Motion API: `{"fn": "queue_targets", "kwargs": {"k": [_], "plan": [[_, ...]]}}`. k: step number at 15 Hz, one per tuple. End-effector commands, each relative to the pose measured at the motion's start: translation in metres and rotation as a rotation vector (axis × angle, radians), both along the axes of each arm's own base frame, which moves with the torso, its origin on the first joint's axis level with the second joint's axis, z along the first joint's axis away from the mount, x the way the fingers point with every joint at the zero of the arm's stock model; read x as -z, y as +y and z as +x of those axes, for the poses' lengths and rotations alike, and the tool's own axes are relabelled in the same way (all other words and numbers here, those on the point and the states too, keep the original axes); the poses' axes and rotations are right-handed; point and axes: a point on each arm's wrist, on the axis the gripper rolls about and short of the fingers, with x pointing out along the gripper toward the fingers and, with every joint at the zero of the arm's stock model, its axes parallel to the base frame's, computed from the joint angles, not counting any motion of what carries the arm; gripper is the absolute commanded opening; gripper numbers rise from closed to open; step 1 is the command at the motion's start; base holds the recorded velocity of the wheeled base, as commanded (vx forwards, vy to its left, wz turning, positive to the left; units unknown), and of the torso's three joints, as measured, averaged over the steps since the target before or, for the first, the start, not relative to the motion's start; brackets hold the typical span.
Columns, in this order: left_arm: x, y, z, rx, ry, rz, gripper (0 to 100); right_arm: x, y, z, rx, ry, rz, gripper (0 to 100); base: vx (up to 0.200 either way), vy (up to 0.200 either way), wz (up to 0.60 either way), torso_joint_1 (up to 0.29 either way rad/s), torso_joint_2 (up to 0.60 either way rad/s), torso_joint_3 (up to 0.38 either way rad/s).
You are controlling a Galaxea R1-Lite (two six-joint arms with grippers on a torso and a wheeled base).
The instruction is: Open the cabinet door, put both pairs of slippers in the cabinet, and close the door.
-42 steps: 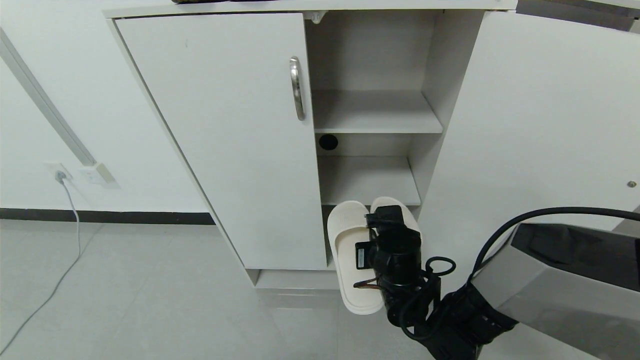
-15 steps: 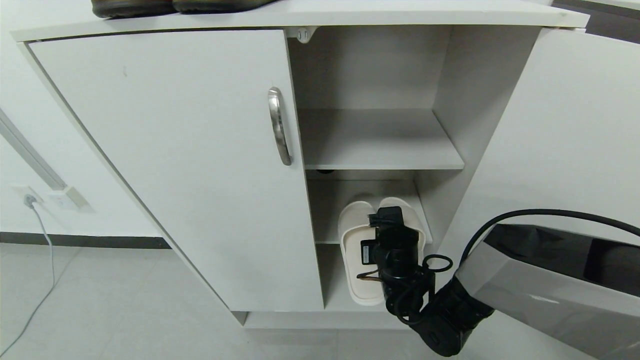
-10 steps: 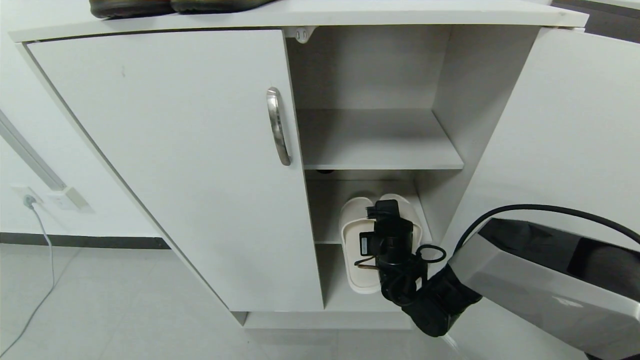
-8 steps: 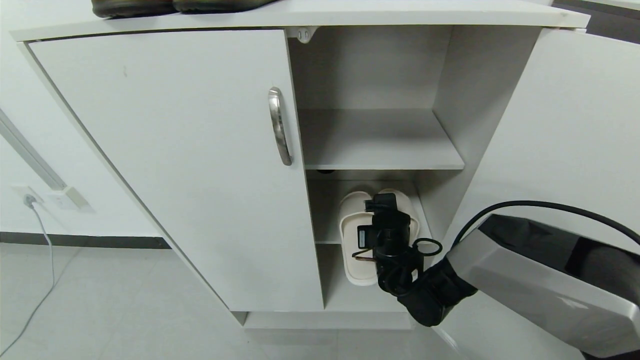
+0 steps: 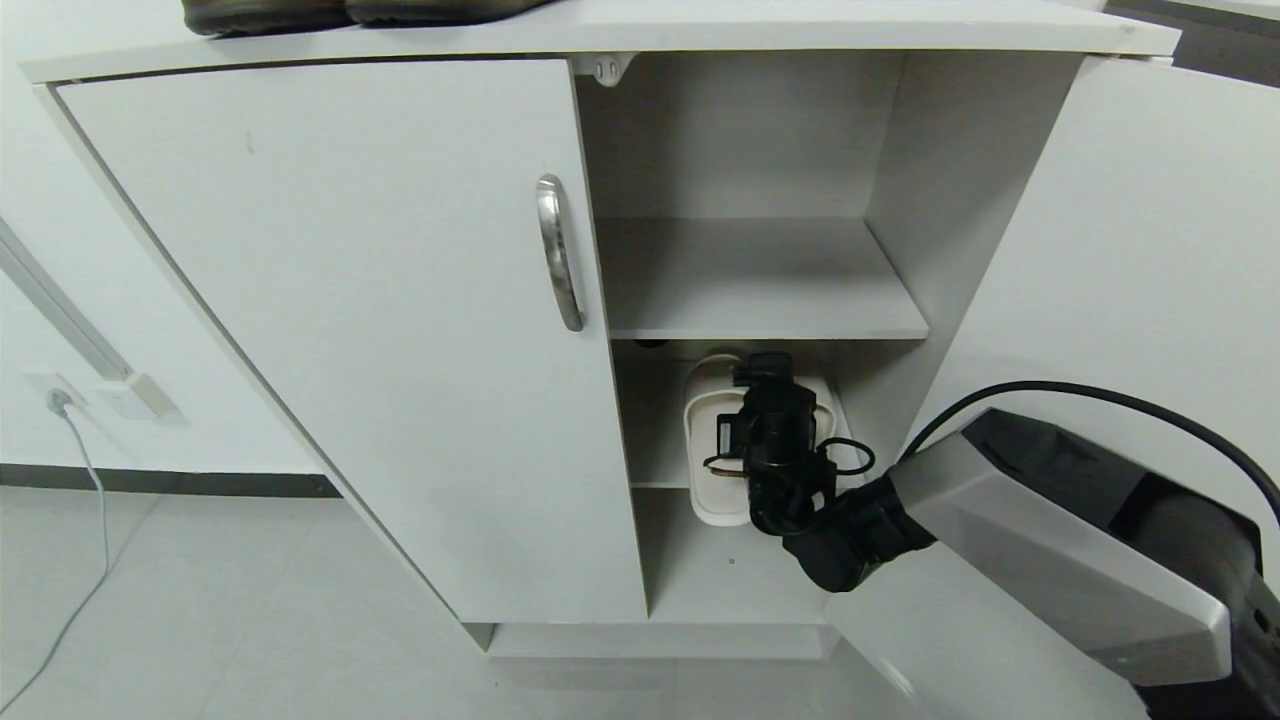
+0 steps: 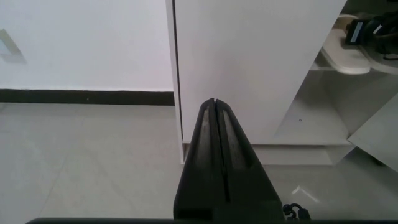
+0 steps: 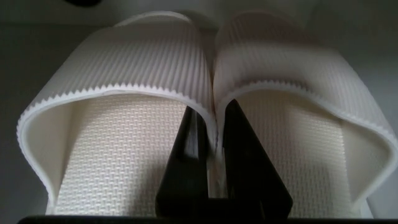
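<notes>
Slippers (image 7: 124,74) pinched by their straps in narrowly parted right hand (image 7: 214,140)

dark pair (image 5: 350,12) on the cabinet (image 5: 700,35): cut off by the head view's upper edge, kind unclear
white slippers (image 5: 712,440): right one mostly behind the right gripper (image 7: 214,130); toes beneath the shelf (image 5: 750,290); heels cut off in the wrist view
open door (image 5: 1120,250): runs past the right edge
</notes>
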Motion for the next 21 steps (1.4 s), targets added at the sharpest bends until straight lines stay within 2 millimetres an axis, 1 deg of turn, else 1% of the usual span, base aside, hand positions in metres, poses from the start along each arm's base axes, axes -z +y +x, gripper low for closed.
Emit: {"fn": "queue_targets", "kwargs": {"k": [1,3,7,13,16,21], "plan": [[0.000,0.000,0.000,-0.002,0.001,-0.002,0,0.000,0.001,0.011,0.008,-0.009,0.005,0,0.000,0.000,0.00,0.000,0.00,0.000],[0.000,0.000,0.000,-0.002,0.003,-0.003,0,-0.004,0.002,0.016,-0.009,-0.011,0.008,0,0.000,0.000,0.00,0.000,0.00,0.000],[0.000,0.000,0.000,-0.002,0.001,-0.003,0,-0.004,0.002,0.019,-0.031,-0.005,-0.009,0,0.000,0.000,0.00,0.000,0.00,0.000],[0.000,0.000,0.000,-0.002,0.001,-0.002,0,0.004,0.002,0.025,-0.026,0.008,-0.017,0,0.000,0.000,0.00,0.000,0.00,0.000],[0.000,0.000,0.000,-0.002,0.001,0.000,0,0.015,0.000,0.029,-0.019,0.022,-0.027,0,0.000,0.000,0.00,0.000,0.00,0.000],[0.000,0.000,0.000,-0.002,0.003,0.000,0,0.017,0.001,0.030,-0.020,0.022,-0.027,0,0.000,0.000,0.00,0.000,0.00,0.000]]}}
